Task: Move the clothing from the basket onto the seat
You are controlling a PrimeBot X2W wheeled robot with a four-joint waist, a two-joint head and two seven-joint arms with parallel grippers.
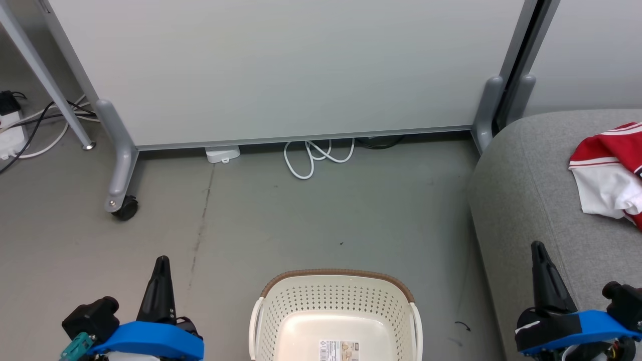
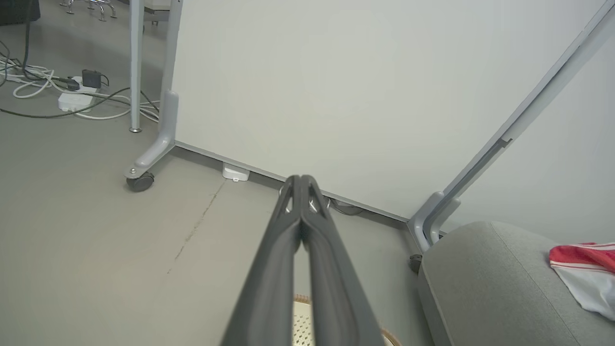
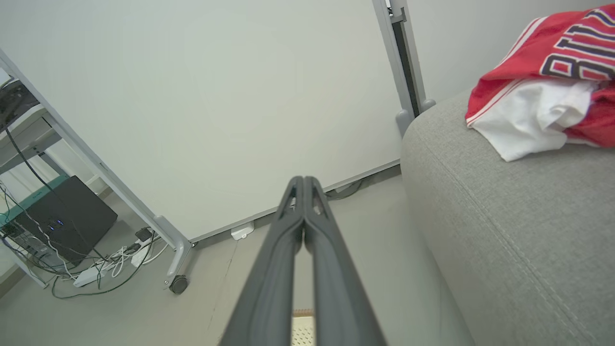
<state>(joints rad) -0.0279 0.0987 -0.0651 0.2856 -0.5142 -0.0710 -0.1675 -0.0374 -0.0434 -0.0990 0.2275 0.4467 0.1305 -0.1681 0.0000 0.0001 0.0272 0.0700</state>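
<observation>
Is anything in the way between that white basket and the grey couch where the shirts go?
Nothing visible does. Only a strip of grey floor separates the basket from the seat on the robot's right. A red-and-white jersey already lies on the seat; the part of the basket in view holds no clothing.

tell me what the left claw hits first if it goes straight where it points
The left claw aims at the foot of the pale wheeled partition panel, by the looped white cable. Nothing stands between; it would likely meet the panel's base or grey floor first, depth unclear.
</observation>
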